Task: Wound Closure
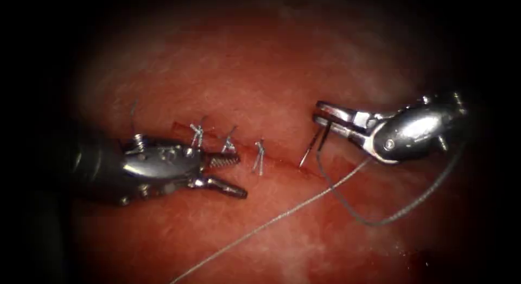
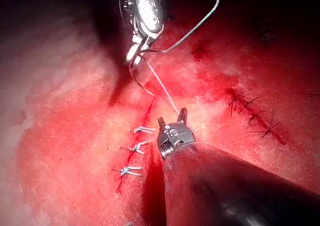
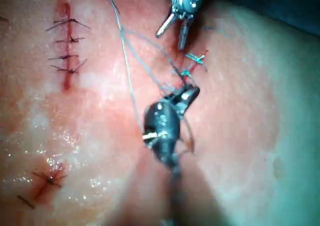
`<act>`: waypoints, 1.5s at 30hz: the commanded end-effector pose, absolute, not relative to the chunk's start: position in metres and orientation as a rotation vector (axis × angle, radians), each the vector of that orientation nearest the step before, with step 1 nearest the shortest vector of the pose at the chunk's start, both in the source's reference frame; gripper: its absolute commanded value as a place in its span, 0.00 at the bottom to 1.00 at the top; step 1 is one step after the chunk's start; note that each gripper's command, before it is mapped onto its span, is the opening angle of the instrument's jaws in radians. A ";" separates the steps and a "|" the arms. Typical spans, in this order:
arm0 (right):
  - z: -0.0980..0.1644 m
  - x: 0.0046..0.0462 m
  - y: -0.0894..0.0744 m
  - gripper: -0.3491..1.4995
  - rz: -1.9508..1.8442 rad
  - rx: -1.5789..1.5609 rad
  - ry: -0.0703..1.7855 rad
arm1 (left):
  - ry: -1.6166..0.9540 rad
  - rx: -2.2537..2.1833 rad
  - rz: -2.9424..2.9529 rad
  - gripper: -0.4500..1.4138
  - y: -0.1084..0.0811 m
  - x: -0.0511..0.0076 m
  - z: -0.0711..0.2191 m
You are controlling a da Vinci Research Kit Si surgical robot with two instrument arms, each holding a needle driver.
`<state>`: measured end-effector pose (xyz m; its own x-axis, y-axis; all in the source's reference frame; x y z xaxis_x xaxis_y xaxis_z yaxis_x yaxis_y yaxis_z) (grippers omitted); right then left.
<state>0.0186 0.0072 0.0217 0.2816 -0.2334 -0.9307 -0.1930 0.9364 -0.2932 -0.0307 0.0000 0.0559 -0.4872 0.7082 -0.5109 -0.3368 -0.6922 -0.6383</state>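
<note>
Right tool (image 1: 325, 121) gripping needle (image 1: 309, 150) (tip at cut), left tool (image 1: 230, 175) agape, empty

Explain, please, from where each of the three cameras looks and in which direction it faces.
Endoscope view: above and in front of the cut; left tool open and empty, right tool holding the needle.
Left wrist view: along the left shaft to its own open jaws, the right tool beyond.
Right wrist view: along the right shaft to its jaws.
All share the knotted stitches and the thread.
</note>
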 end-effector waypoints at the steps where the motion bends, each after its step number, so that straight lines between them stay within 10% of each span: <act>1: 0.023 0.0194 0.006 0.00 -0.058 -0.394 1.305 | -0.611 -1.030 2.200 0.29 -0.002 -0.0318 0.057; 45: 0.027 0.0220 0.005 0.00 -0.255 -0.580 1.323 | -0.490 -0.899 2.299 0.47 -0.006 -0.0382 0.066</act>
